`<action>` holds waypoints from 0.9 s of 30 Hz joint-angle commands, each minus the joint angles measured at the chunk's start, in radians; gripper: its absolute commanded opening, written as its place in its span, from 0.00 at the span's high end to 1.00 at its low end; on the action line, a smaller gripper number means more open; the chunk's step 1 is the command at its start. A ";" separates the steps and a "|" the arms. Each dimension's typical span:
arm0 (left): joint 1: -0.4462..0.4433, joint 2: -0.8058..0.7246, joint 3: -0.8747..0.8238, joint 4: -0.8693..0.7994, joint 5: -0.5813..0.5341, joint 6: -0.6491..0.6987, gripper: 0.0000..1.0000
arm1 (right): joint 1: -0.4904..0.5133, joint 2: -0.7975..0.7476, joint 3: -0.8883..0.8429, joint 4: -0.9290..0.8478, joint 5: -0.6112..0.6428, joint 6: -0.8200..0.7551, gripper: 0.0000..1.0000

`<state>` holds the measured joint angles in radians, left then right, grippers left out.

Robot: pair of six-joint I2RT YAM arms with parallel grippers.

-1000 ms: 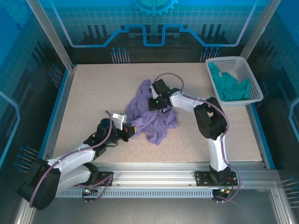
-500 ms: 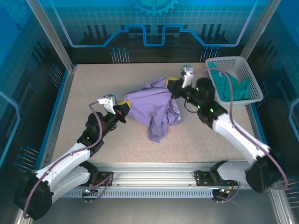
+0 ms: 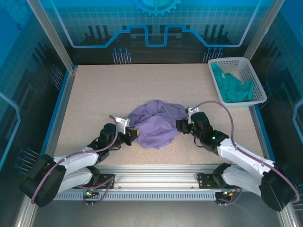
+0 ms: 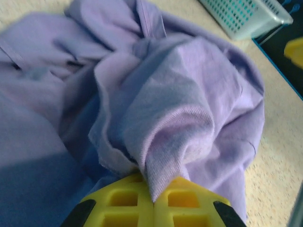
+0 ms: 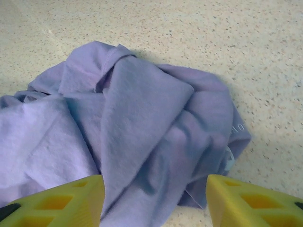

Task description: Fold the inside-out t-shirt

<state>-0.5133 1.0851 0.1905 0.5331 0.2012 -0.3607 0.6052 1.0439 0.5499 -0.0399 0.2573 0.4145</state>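
Left wrist view has the left hand point(image 4: 154, 203) pinched shut on a fold of the inside-out t-shirt point(image 4: 180, 94), which bunches up just ahead of it. The right hand point(image 5: 154, 196) stands wide, with the crumpled t-shirt lying between and beyond its fingers, heaped mid-counter point(image 3: 94, 90).

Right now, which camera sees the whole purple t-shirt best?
The top external view: the purple t-shirt lies there whole, crumpled in one heap. The left wrist view gives a close-up of one bunched fold; the right wrist view, one rumpled side.
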 commanded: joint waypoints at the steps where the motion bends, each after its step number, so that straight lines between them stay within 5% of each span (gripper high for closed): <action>1: -0.035 -0.044 0.013 -0.066 0.039 -0.027 0.97 | 0.031 0.131 0.143 -0.042 -0.015 -0.066 0.39; 22: -0.108 -0.070 -0.023 -0.153 -0.018 -0.038 0.95 | 0.081 1.054 1.031 -0.441 0.041 -0.230 0.36; 27: -0.108 -0.129 -0.028 -0.195 -0.061 -0.037 0.94 | 0.071 1.159 1.145 -0.503 0.035 -0.229 0.47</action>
<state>-0.6128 0.9924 0.1799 0.3763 0.1783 -0.3943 0.6868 2.1761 1.6390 -0.4545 0.2878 0.1917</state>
